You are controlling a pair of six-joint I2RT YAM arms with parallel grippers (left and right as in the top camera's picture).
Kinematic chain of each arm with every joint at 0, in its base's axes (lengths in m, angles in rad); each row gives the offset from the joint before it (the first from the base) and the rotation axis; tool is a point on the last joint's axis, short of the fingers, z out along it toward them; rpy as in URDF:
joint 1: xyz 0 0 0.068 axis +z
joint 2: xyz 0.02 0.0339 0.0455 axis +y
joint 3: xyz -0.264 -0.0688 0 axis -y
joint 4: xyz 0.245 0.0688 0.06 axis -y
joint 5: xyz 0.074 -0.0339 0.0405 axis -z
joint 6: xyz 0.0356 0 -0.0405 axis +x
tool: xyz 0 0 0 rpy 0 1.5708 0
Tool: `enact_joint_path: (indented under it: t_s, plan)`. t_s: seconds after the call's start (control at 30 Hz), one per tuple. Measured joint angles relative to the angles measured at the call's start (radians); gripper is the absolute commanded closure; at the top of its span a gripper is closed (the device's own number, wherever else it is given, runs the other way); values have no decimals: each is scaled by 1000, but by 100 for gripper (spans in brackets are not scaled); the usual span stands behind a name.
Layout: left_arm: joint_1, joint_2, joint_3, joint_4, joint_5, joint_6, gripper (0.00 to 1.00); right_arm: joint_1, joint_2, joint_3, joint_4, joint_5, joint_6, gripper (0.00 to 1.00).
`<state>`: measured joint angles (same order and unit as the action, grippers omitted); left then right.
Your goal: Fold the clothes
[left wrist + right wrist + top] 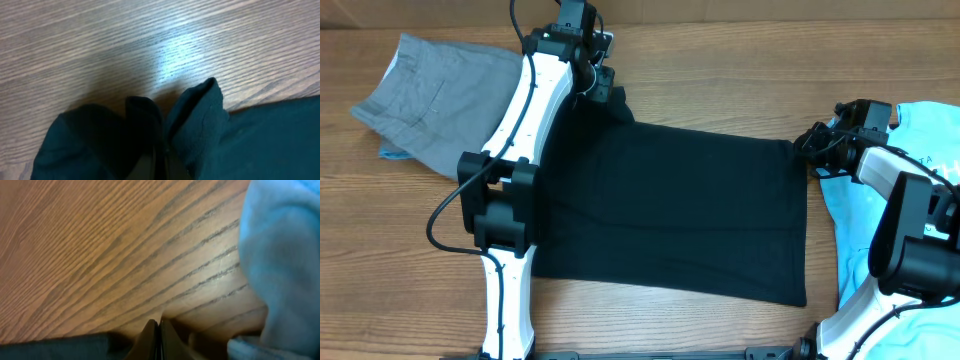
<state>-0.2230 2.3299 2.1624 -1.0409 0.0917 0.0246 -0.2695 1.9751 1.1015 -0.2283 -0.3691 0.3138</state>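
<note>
Near side first: the black T-shirt (670, 210) has its near hem lying flat on the worktop (720, 60) with nothing holding it, so that's your anchor. At the shirt's far-left corner your left hand (605, 97) is clamped shut with a wad of black cloth bunched round it, which looks solid. At the far-right corner your right hand (158, 330) is pinched fully closed right at the shirt's edge, but I can't tell if it's caught any fabric. Check the corner comes up before committing. Lift both corners evenly, keep the far edge taut, and bring it toward the near hem. Don't snag the light blue tee (920, 125) just right of the shirt. The grey shorts (430, 100) sit beyond the far-left corner.
</note>
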Motion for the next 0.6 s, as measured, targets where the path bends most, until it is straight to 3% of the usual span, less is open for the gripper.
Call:
enact_joint_path:
  t_s: [0.6]
  plan:
    - [0, -136, 0, -184, -96, 1, 96, -12, -238, 0, -262, -1, 5, 96]
